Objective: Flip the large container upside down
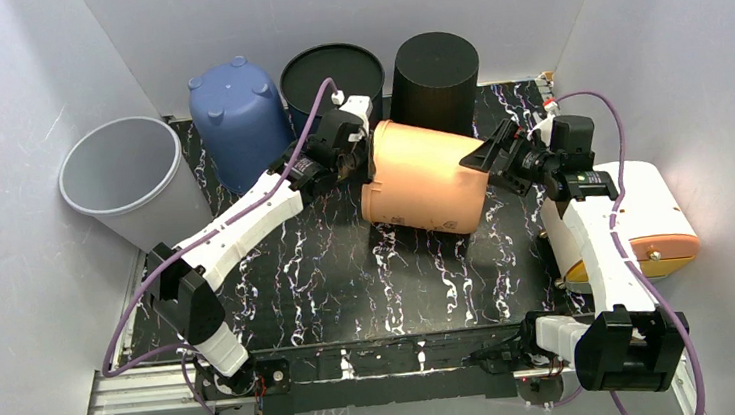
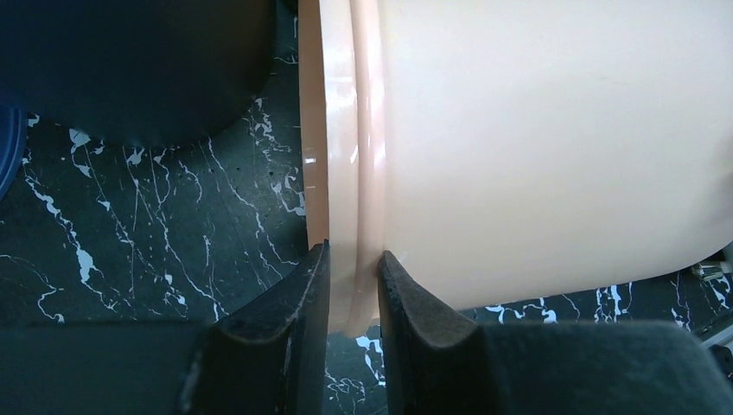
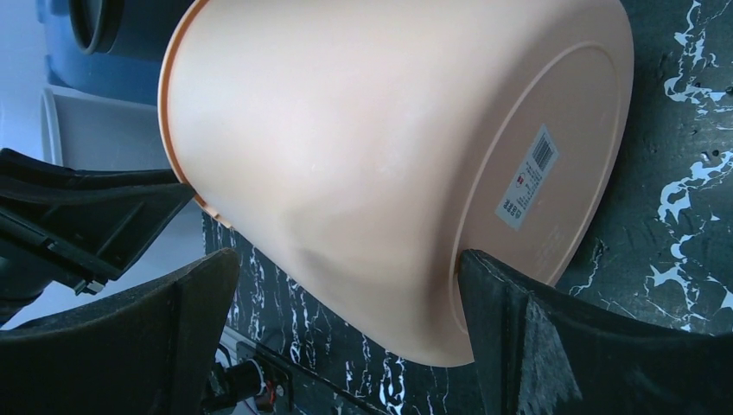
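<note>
The large peach container (image 1: 426,177) lies on its side mid-table, mouth to the left, base to the right. My left gripper (image 1: 366,157) is shut on its rim; in the left wrist view the two fingers pinch the rim's double lip (image 2: 341,173) at the gripper (image 2: 354,252). My right gripper (image 1: 487,165) is open at the base end. In the right wrist view the gripper (image 3: 346,256) straddles the container (image 3: 372,130); the right finger (image 3: 493,303) touches the base edge with the barcode label, and the left finger (image 3: 190,294) stands apart from the wall.
Along the back stand a grey bin (image 1: 125,173), an upturned blue bin (image 1: 234,109), an open black bin (image 1: 332,75) and an upturned black bin (image 1: 433,66). A white and orange container (image 1: 646,218) lies at the right edge. White walls enclose the table.
</note>
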Motion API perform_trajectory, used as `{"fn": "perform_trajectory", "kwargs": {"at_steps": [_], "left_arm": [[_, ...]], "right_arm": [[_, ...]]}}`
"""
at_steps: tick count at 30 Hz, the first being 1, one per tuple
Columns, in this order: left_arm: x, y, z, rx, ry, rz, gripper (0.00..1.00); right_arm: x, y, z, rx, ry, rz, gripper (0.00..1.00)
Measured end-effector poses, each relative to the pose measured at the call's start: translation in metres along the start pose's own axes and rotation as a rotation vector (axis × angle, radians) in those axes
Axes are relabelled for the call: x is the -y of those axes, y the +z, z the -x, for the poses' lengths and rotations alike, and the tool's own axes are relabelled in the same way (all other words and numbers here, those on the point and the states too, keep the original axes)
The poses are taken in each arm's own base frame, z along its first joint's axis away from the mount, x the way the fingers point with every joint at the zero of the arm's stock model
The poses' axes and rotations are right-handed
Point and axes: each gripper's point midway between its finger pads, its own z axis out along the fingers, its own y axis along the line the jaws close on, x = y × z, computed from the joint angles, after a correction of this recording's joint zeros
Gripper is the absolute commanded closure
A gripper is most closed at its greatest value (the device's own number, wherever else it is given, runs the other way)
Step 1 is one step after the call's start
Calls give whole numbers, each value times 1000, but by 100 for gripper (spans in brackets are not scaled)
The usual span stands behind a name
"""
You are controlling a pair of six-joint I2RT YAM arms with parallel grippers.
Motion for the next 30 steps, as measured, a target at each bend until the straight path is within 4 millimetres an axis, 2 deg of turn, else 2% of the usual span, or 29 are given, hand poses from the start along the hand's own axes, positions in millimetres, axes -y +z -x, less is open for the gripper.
{"fn": "perform_trajectory", "kwargs": {"at_steps": [8, 19, 22, 25, 30], "left_arm": [[-5, -1, -9, -26, 0, 11, 98], [-11, 1, -35, -99, -41, 15, 98], [-11, 1, -53, -141, -73, 2, 98], [-11, -1, -61, -154, -98, -5, 98], [-8, -17, -84, -189, -156, -51, 97]], "right_arm": [[-17, -6, 11, 23, 7, 31, 2], [-58, -18, 27, 59, -44, 106, 2], [-68, -22, 26, 64, -58, 130, 2], [-80, -23, 22, 63, -80, 155, 2], [-108, -23, 11, 38, -119, 220, 2]]}}
